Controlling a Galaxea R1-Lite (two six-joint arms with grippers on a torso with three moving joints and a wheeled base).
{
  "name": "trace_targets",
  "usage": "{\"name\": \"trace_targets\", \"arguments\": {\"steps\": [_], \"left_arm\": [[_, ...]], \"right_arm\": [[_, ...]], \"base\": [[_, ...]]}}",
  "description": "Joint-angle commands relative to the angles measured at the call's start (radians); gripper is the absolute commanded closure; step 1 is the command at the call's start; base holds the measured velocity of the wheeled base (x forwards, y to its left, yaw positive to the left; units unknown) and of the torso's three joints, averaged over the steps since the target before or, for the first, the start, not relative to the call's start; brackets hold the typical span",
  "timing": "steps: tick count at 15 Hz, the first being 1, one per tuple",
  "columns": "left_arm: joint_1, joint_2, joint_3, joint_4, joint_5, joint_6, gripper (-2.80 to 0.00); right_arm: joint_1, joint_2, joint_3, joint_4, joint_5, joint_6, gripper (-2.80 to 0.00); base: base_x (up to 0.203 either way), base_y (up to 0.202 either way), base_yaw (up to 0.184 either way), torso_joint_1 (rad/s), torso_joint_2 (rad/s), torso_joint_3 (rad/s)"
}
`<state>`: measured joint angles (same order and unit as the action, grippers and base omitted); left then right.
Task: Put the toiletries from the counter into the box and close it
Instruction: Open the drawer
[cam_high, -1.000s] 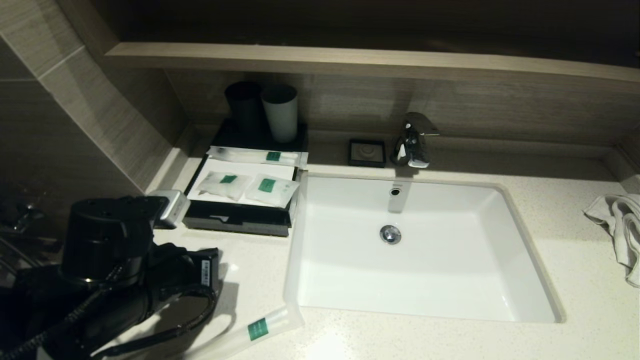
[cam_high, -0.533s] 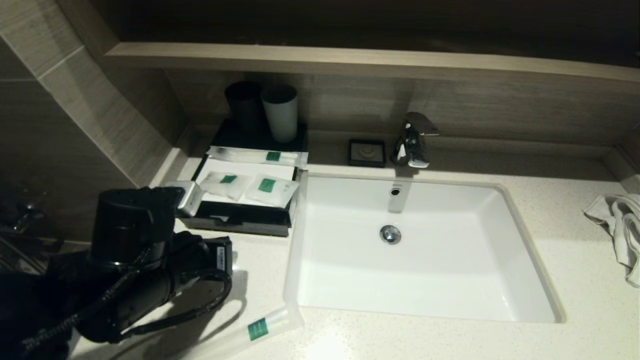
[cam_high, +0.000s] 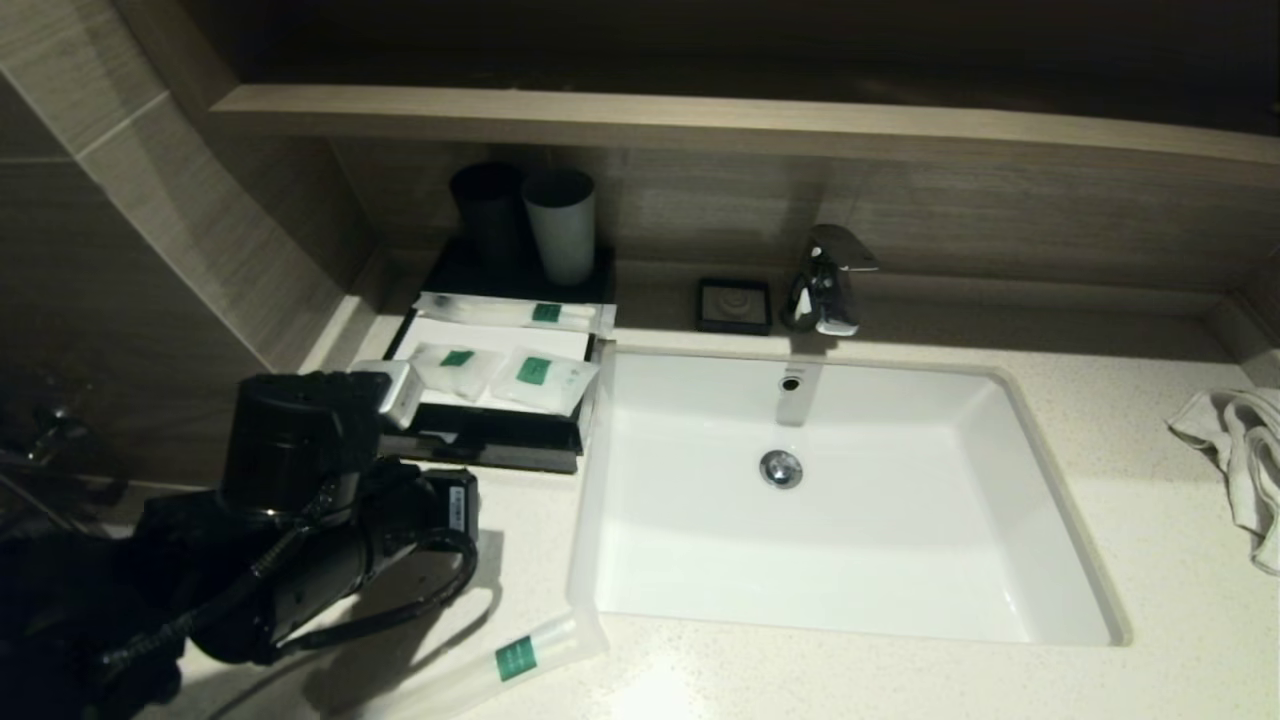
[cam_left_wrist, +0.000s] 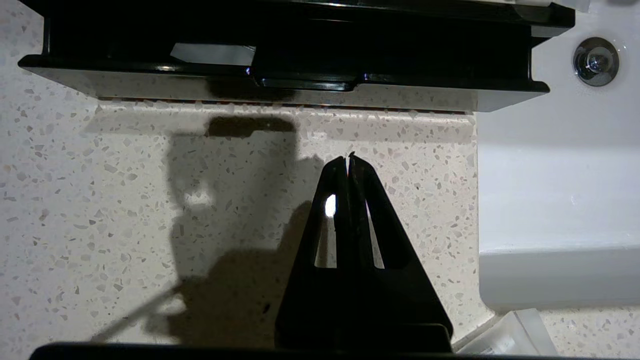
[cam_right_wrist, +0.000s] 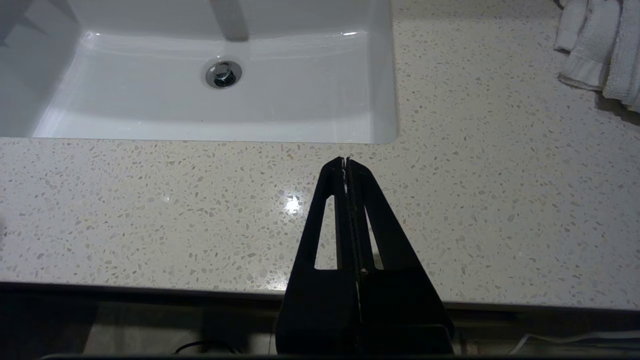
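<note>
Right now my left gripper (cam_left_wrist: 348, 161) hangs clenched on nothing over the speckled off-white stone counter (cam_left_wrist: 150, 210), just in front of the flat black box with its white top panel (cam_high: 480, 425). Two small frosted pouches (cam_high: 455, 366) and one slim packet (green-labelled) lie on that box, another slim packet (cam_high: 515, 657) lies on the counter nearer me than the box, and my right gripper (cam_right_wrist: 346, 162) is likewise clenched empty, well off to the box's right.
</note>
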<state>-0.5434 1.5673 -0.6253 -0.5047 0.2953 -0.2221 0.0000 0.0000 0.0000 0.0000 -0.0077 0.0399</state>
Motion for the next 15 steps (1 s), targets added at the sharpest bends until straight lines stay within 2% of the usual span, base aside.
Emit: {"name": "trace_targets", "arguments": {"steps": [1,15], "left_arm": [[0.002,0.021,-0.010,-0.004,0.002,0.000,0.00],[0.048,0.057,-0.045,-0.028,0.001,-0.002,0.00]], "right_arm": [[0.000,0.000,0.000,0.000,0.000,0.000,0.00],[0.000,0.000,0.000,0.000,0.000,0.000,0.00]], "base": [[0.000,0.000,0.000,0.000,0.00,0.000],[0.000,0.000,0.000,0.000,0.00,0.000]]}}
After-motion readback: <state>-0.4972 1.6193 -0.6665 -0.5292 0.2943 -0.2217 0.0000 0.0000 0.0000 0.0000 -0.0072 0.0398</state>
